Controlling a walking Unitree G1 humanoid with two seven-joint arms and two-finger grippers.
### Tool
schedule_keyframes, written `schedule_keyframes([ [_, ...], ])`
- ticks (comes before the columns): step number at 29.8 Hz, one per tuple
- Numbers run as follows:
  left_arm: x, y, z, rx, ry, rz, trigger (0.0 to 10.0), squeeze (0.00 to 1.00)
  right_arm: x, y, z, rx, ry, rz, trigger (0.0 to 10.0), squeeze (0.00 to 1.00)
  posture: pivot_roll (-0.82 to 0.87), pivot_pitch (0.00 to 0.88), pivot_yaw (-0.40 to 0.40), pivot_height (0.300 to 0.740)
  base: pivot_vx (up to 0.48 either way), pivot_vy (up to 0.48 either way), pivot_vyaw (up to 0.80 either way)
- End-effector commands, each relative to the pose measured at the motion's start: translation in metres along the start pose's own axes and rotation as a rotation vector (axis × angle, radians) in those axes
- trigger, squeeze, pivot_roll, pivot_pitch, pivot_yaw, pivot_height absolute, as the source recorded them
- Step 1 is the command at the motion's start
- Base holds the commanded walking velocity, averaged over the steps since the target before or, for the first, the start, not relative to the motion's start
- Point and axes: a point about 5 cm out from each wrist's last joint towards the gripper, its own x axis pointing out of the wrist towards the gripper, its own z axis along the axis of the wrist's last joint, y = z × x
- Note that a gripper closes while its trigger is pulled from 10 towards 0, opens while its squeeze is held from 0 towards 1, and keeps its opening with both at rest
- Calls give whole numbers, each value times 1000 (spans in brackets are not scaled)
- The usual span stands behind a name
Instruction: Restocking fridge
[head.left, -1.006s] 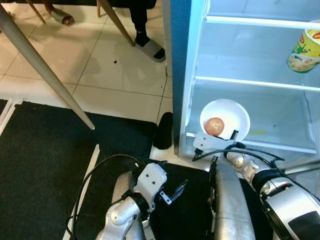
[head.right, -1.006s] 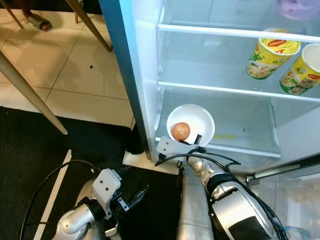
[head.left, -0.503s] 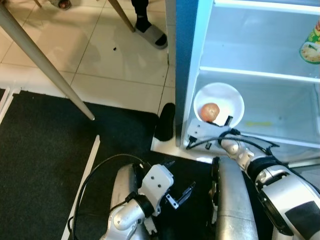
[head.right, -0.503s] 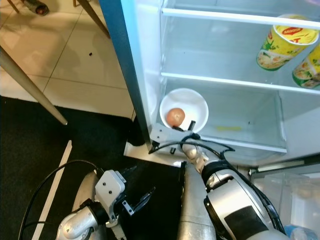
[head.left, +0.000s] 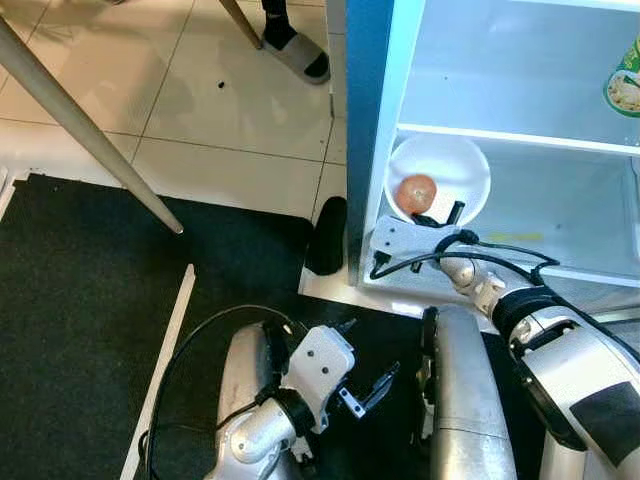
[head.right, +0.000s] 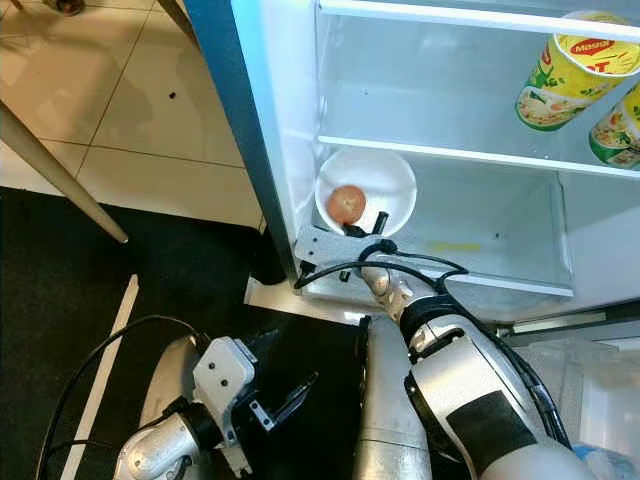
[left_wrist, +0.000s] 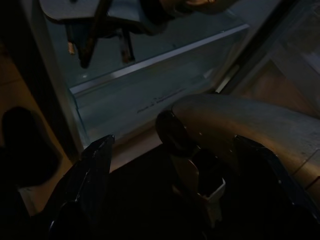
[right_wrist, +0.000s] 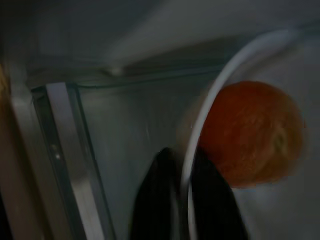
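1. Right gripper pinches the rim of the white bowl; orange fruit inside.
2. Bowl inside the fridge at the lower shelf's front-left corner; not yet released.
3. Left gripper idle, fingers apart.
4. Cups sit on the shelf above.

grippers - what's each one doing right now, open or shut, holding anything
Left gripper: open, holding nothing, low over the black mat.
Right gripper: shut on the rim of the white bowl with the orange fruit, inside the fridge.
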Motion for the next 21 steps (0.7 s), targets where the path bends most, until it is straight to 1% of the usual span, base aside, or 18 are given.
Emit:
schedule_keyframes([
  [1,-3,-8,-6,-27,32,-17,10000,0,0,2,7,18,-31,-10,10000,1000,149,525,48,495,0,0,0],
  [5,0,-9,-8,-36,38,-19,10000,0,1,-1,8,17,-37,-33,10000,1000,137,513,44,495,0,0,0],
  [6,1,-9,-8,-36,37,-22,10000,0,0,1,8,15,-37,-27,10000,765,133,505,43,495,0,0,0],
  [7,2,-9,-8,-36,36,-23,10000,0,0,1,7,14,-36,-25,10000,663,132,501,42,495,0,0,0],
  [8,2,-9,-8,-36,36,-23,10000,0,0,1,7,14,-36,-25,10000,663,132,501,42,495,0,0,0],
  [9,3,-8,-8,-35,35,-24,10000,0,0,0,6,22,-38,-28,10000,490,130,494,43,495,0,0,0],
  [11,6,-5,-8,-35,29,-22,10000,0,0,-3,4,34,-45,-34,10000,255,122,475,41,495,0,0,0],
  [12,7,-4,-7,-37,25,-20,10000,0,0,-3,3,46,-51,-29,10000,200,117,467,41,495,0,0,0],
  [15,8,-3,-8,-38,23,-19,10000,0,-1,-4,2,54,-54,-24,10000,200,114,463,40,495,0,0,0],
  [16,9,-2,-8,-39,22,-19,10000,0,-1,-4,1,63,-57,-21,10000,0,110,455,40,495,0,0,0],
  [19,15,1,-16,-34,38,-35,10000,0,-4,3,-8,130,-65,32,10000,0,91,404,31,495,0,0,0],
  [20,15,1,-16,-34,38,-35,10000,0,-4,3,-8,130,-65,32,10000,0,91,404,31,495,0,0,0],
  [21,16,3,-19,-35,44,-36,10000,0,-5,4,-12,161,-63,38,10000,0,85,387,31,495,0,0,0],
])
